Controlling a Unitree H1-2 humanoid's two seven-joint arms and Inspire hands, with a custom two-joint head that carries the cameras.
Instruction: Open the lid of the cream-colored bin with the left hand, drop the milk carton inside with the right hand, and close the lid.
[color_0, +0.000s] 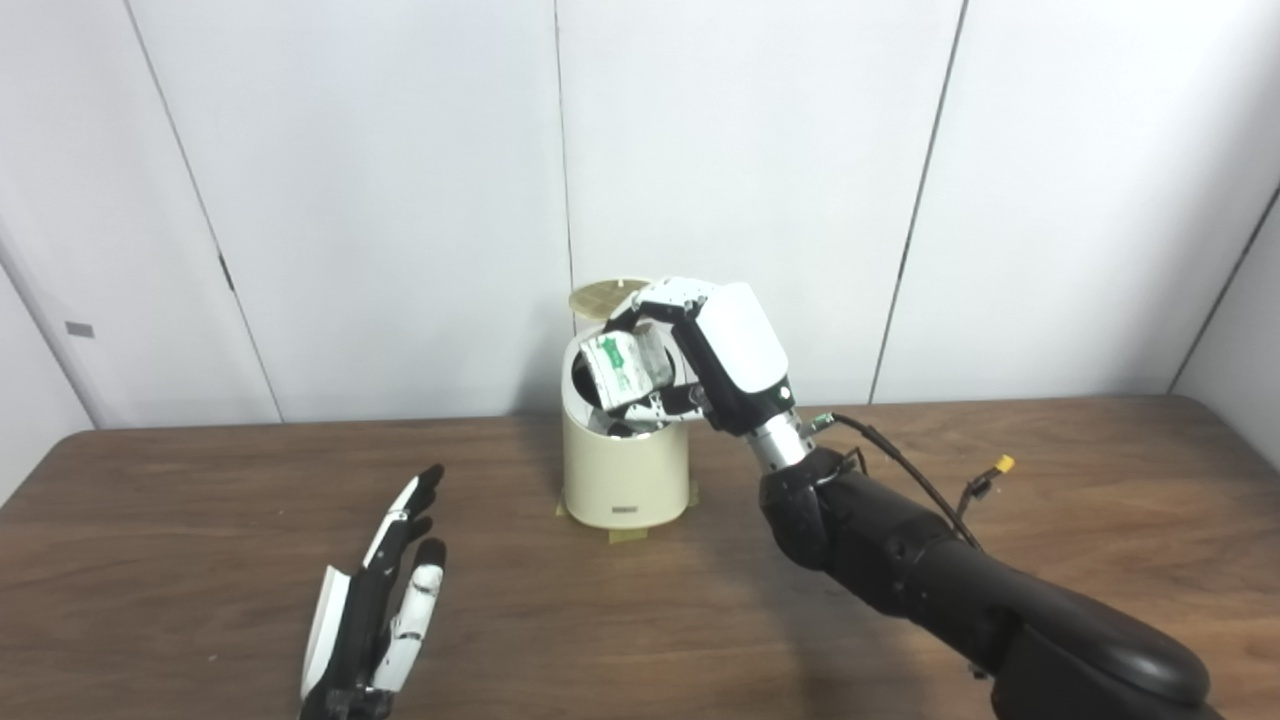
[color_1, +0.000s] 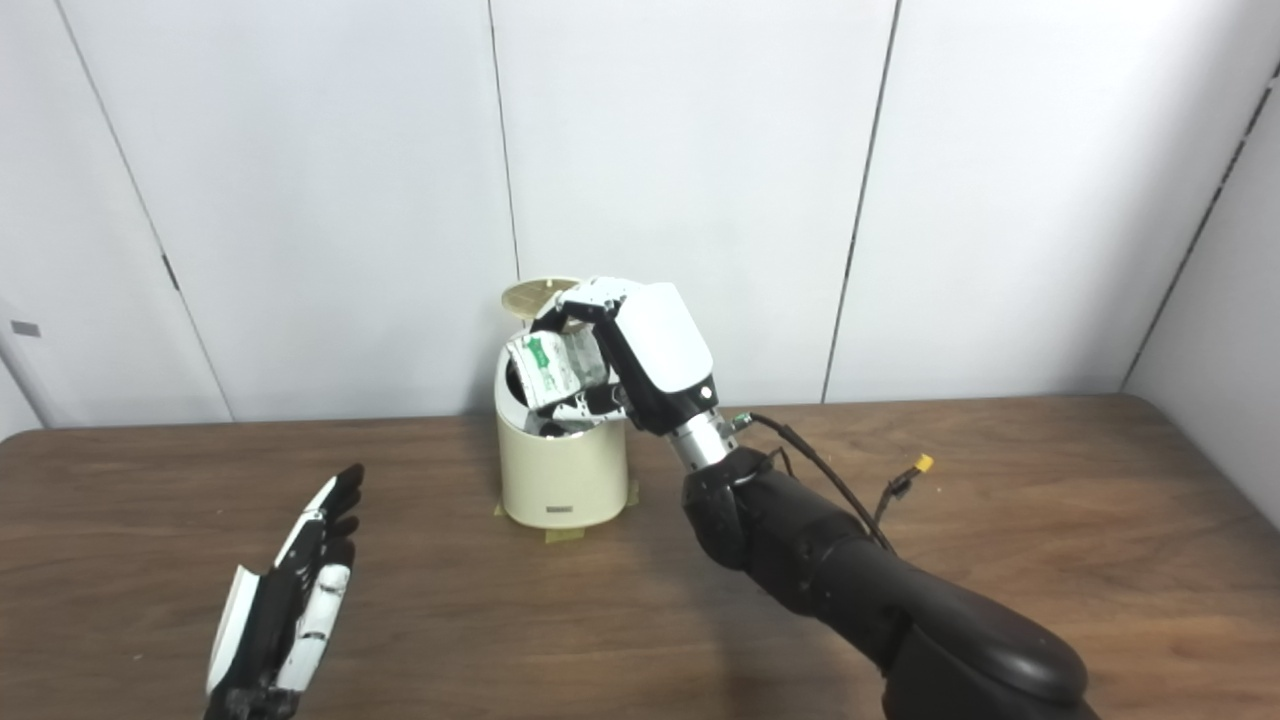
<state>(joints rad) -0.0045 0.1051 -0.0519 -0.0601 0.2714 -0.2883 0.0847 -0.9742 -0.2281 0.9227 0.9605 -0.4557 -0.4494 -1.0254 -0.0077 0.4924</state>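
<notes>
The cream-colored bin stands at the back middle of the table, its round lid raised upright behind the opening. My right hand hovers over the bin's mouth, shut on the milk carton, a white carton with green print, tilted and partly inside the rim. My left hand hovers above the table at the front left, open with fingers straight, well apart from the bin.
The brown wooden table spreads to both sides. Tape patches lie at the bin's base. A cable with a yellow connector hangs off the right forearm. White wall panels stand close behind the bin.
</notes>
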